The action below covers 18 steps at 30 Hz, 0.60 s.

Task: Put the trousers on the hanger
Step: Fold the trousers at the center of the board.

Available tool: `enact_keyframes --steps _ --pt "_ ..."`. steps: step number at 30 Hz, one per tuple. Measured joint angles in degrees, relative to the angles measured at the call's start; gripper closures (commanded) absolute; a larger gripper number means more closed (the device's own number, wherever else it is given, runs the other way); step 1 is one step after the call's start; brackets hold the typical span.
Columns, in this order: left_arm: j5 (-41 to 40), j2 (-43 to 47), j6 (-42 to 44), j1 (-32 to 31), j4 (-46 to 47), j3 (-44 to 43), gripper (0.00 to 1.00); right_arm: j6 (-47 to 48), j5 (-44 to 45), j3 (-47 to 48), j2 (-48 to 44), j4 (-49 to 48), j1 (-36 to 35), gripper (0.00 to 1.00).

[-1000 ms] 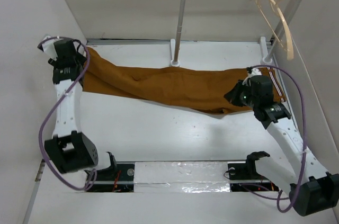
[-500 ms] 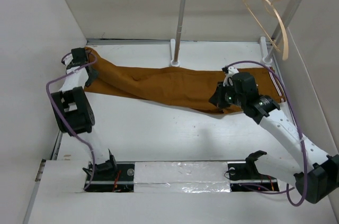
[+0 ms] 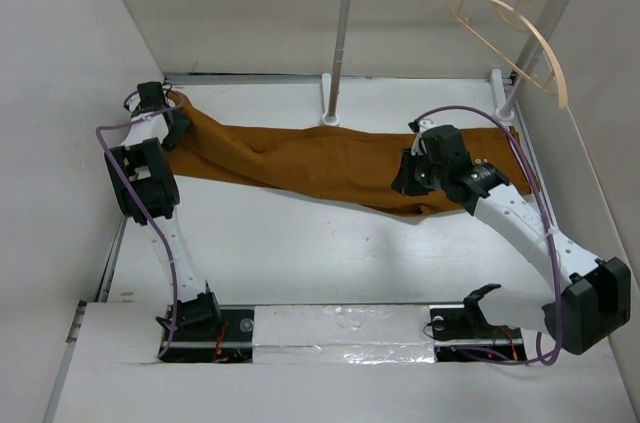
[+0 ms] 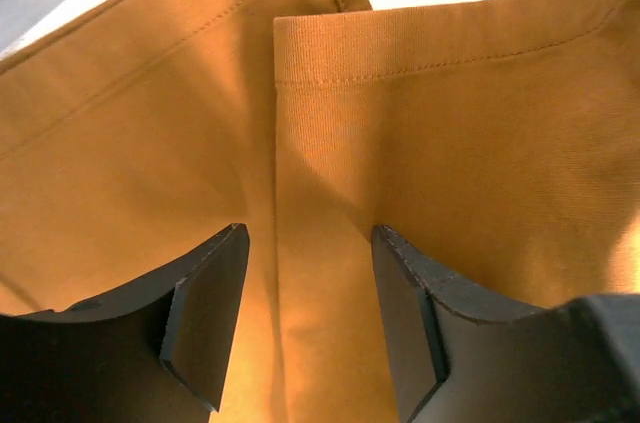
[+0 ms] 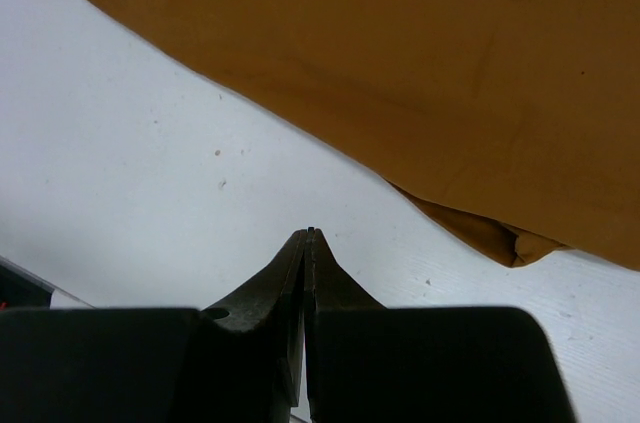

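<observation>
A white surface (image 3: 300, 253) carries the long rust-brown cloth trousers (image 3: 320, 158), stretched out lengthwise just in front of the white-and-metal rail stand (image 3: 345, 43). The leg ends lie well to the left of the stand and the waist end (a sliver of striped band shows there) lies by its right post. The thin pale beige-peach clothes hanger (image 3: 543, 43) hangs by its hook from the right end of the stand's top bar, tilted, well apart from the cloth.

The left gripper (image 3: 172, 125) sits at the leg ends, far left of the stand. Its jaws stand wide, and cloth fills the whole gap beneath them. The right gripper (image 3: 408, 181) is in front of the stand toward its right post, at the near edge of the trousers. Its jaws are pressed tight together with nothing between them.

The left wrist view shows what the overhead view cannot: the stitched hem of the upper leg (image 4: 450, 143) lies across the other leg, and its side edge runs straight down between the spread left gripper (image 4: 305, 313). Whether the fingers (image 4: 205, 323) touch the cloth cannot be told. The right wrist view shows the right gripper (image 5: 308, 243) over bare surface, just beside the trousers' (image 5: 420, 63) edge (a small fold pokes out there) and not on it.
</observation>
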State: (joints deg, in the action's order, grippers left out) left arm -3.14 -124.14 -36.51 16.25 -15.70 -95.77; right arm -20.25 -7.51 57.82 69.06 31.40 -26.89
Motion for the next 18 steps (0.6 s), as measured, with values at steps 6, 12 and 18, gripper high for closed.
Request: enact_keyframes --steps 6,12,18 --pt "1.64 -0.79 -1.01 0.0 2.97 -0.04 0.85 -1.16 0.63 0.0 0.2 -0.02 -2.54 0.95" --pt "1.81 -0.72 -1.36 -0.02 4.96 0.24 1.0 -2.08 0.72 -0.68 0.2 -0.11 -4.35 0.95" --pt "-0.96 2.82 -0.76 0.0 2.51 1.38 1.0 -1.79 0.7 -1.42 -0.44 -0.04 -4.59 0.95"
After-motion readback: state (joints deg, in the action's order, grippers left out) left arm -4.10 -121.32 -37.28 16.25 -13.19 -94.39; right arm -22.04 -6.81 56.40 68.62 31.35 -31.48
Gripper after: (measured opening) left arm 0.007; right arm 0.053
